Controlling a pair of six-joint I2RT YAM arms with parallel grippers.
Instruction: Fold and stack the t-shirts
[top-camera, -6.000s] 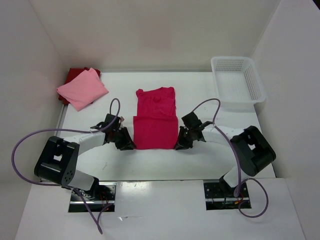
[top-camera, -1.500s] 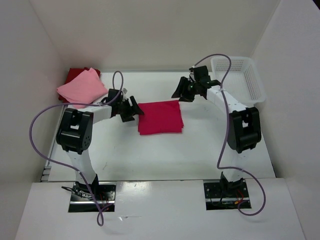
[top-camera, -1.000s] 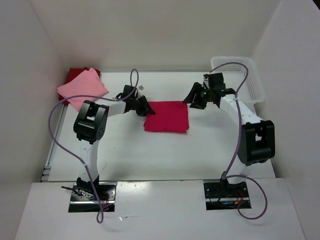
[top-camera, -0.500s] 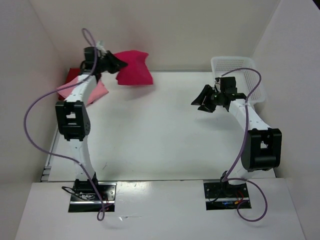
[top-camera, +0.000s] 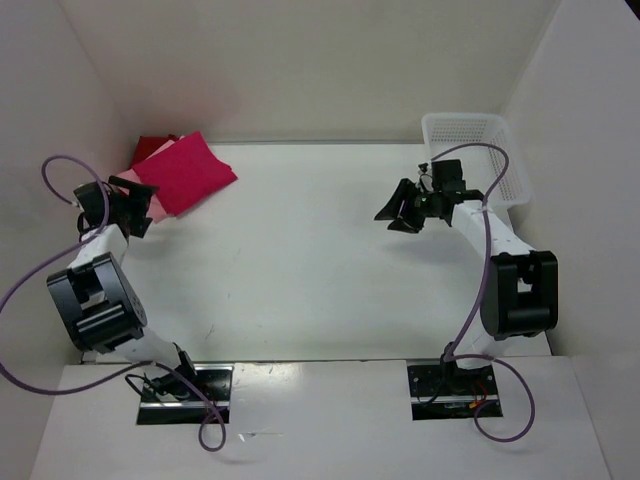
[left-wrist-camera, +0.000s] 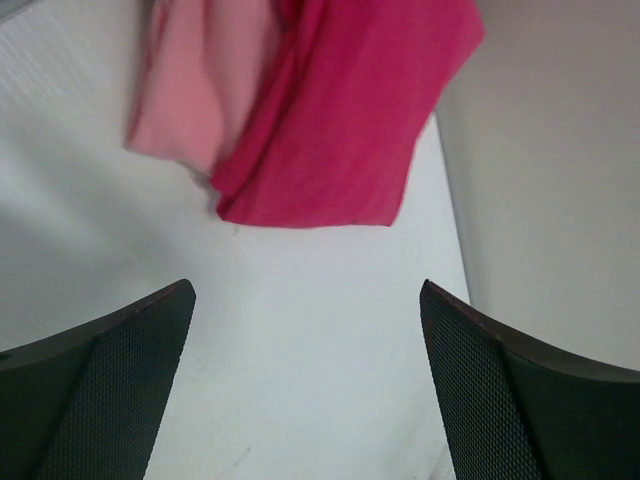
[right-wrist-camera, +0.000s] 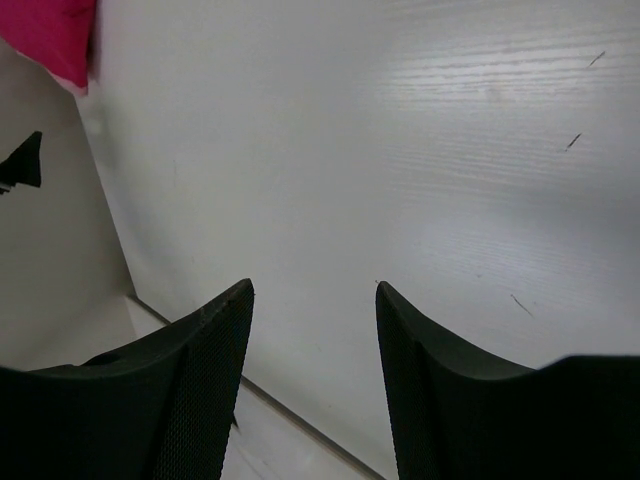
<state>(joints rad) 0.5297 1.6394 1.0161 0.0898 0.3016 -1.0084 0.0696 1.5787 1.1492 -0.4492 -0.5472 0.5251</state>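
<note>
Left claw (top-camera: 135, 207) agape near stacked t-shirts (top-camera: 185, 172)

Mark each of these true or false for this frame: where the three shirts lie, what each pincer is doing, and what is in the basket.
1. The crimson-pink shirt lies folded on top of the light pink shirt. True.
2. The left pincer grips the crimson-pink shirt. False: its jaws stand wide open and empty, short of the shirt.
3. One shirt lies in the white basket. False: no shirt is in it. All three, the dark red shirt included, are piled in the far left corner.
4. The right pincer is open and holds nothing. True.
</note>
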